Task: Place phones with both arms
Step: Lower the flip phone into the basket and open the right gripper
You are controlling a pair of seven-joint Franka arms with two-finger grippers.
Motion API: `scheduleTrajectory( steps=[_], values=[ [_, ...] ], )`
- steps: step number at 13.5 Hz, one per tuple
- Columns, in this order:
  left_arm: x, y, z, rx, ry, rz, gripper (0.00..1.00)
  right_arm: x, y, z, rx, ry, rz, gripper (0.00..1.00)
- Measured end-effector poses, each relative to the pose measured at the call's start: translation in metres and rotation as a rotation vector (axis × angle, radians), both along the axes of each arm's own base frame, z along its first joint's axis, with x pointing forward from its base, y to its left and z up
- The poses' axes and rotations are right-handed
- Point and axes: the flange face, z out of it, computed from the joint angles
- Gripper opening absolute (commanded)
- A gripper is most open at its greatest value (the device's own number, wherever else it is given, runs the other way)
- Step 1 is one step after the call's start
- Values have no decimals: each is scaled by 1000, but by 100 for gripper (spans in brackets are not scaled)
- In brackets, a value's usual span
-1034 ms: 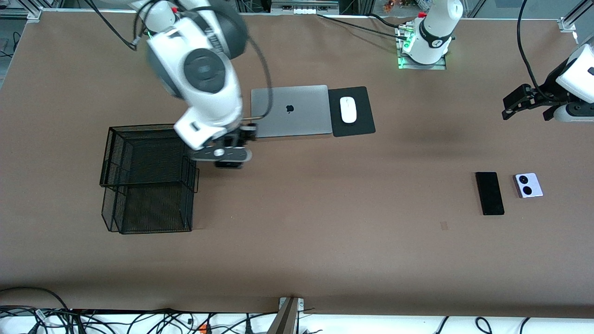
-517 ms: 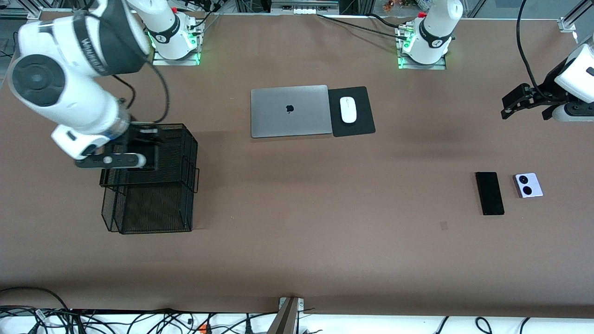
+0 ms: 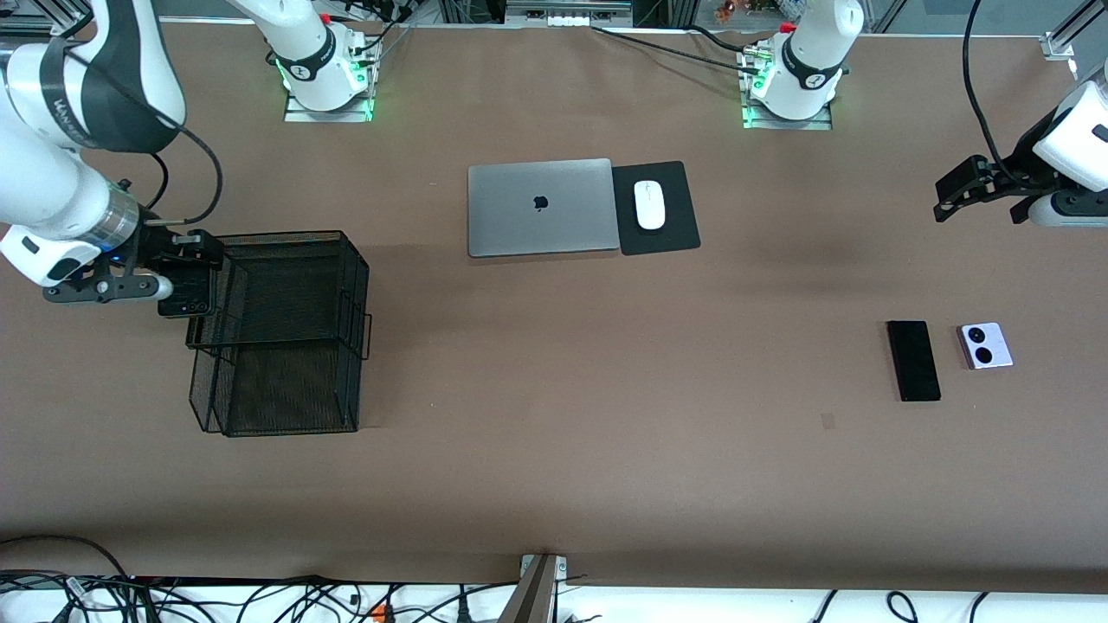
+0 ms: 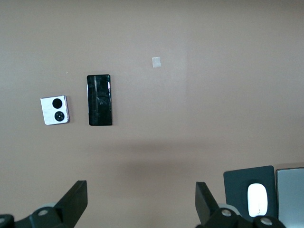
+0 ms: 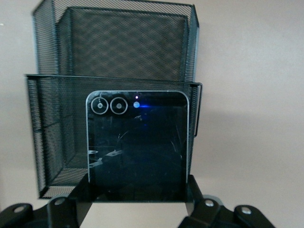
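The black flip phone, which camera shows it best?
The right wrist view: the black flip phone fills the frame, both lenses visible, clamped in the right gripper before the mesh basket. The front view shows only a small dark square at the basket's rim. The left wrist view misses it.

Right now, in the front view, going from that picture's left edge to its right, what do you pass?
right gripper holding the black flip phone → wire basket → laptop → mouse → slab phone → lilac-white flip phone → left gripper, open.
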Motion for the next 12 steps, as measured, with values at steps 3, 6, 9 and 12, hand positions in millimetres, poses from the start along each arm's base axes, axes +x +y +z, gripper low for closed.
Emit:
scheduleTrajectory(
  steps=[3, 6, 9, 12],
  values=[
    [0, 0, 0, 0, 0, 0, 100, -2, -4, -41, 3, -8, 0, 0],
    [0, 0, 0, 0, 1, 0, 100, 6, -2, -78, -2, 1, 4, 0],
    [2, -2, -9, 0, 30, -3, 100, 11, -1, -105, -8, 17, 5, 0],
    [4, -3, -14, -1, 43, -7, 100, 11, -1, -113, -10, 29, 5, 0]
  ],
)
